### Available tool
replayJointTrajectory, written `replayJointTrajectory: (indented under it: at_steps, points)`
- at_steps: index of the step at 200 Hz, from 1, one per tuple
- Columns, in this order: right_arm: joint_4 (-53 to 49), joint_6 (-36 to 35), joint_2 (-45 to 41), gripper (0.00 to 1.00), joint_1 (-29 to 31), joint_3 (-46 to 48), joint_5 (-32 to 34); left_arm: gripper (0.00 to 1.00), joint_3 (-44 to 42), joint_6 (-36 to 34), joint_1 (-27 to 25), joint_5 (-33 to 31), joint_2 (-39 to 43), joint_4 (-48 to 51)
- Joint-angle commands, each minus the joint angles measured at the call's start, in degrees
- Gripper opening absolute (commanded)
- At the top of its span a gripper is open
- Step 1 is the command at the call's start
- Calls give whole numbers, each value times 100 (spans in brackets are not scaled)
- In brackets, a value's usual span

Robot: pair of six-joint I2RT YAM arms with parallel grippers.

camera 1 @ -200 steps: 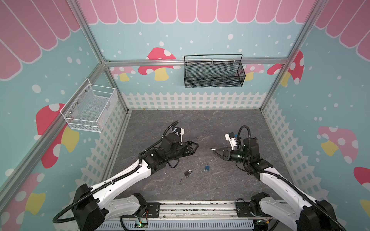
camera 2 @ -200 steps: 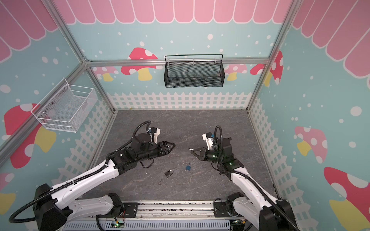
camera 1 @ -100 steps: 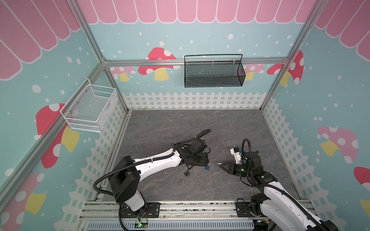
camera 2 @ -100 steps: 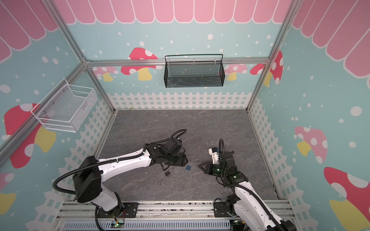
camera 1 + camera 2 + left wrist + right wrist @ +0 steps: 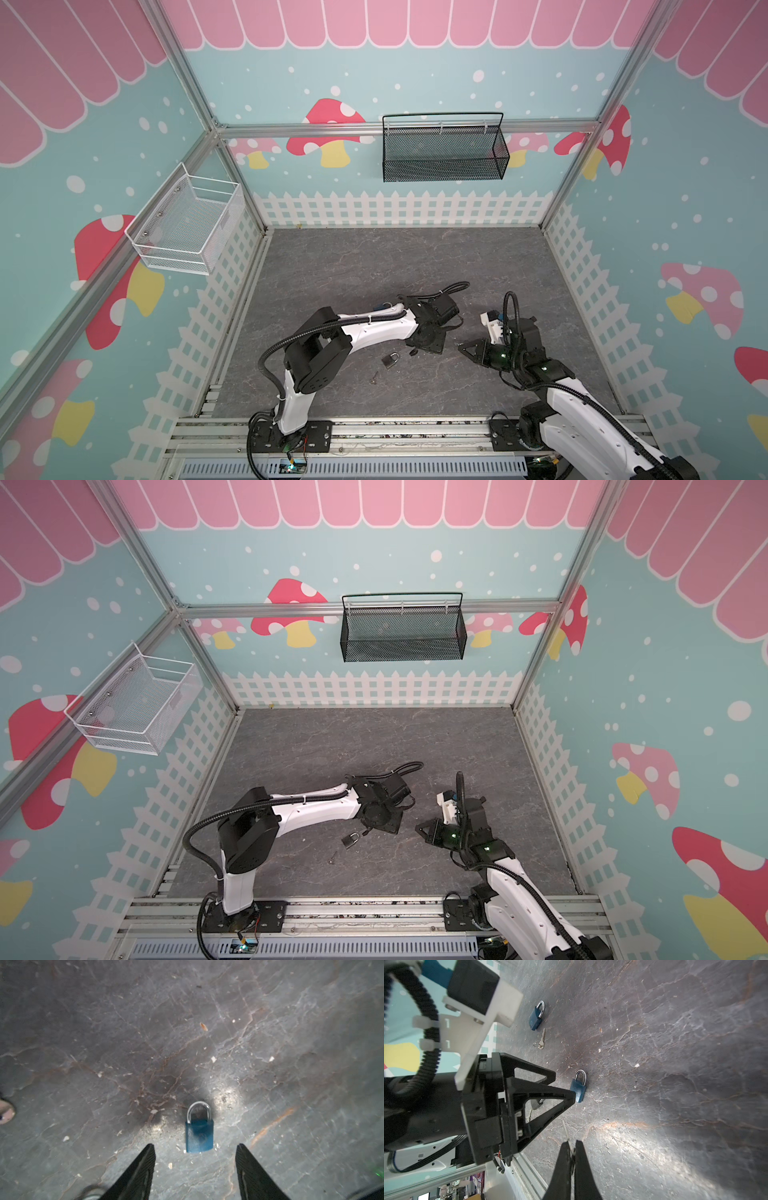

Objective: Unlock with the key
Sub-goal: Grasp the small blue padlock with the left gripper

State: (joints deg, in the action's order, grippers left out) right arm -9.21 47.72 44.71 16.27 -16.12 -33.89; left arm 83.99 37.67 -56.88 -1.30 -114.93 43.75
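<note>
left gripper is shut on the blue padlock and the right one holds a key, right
Not quite: the left gripper is open, and the blue padlock lies ungripped before it, as the left wrist view shows. The right gripper does hold a key.

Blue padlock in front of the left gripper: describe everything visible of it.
The blue padlock lies flat on the grey stone-look table: a rectangular blue body, metal by its look, with a silver shackle that appears closed. It sits just ahead of the open left gripper, between its fingertips, touching neither.
</note>
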Motion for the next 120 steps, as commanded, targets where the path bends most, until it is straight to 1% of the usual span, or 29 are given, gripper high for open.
replayJointTrajectory:
  at_steps: [1, 26, 43, 58, 73, 80, 100, 120]
  points:
    - [-89, -88, -12, 0, -51, 57, 57, 57, 256, -77, -69, -261, -236, 381]
    - [-89, -114, 12, 0, -69, 51, 38, 55, 418, -76, -87, -256, -445, 440]
    - [-89, -117, 3, 0, -78, 56, 33, 50, 505, -35, -107, -219, -568, 469]
    - [-80, -135, 1, 0, -88, 69, 44, 50, 564, -13, -140, -232, -666, 483]
    - [-76, -141, 3, 0, -89, 74, 39, 48, 652, 27, -164, -319, -771, 590]
    - [-68, -154, 11, 0, -98, 72, 21, 46, 688, 37, -172, -365, -821, 646]
    - [-87, -171, -5, 0, -107, 57, -8, 43, 792, 74, -240, -673, -939, 903]
    - [-71, -184, -40, 0, -107, 52, -30, 41, 764, 168, -294, -730, -1000, 1020]
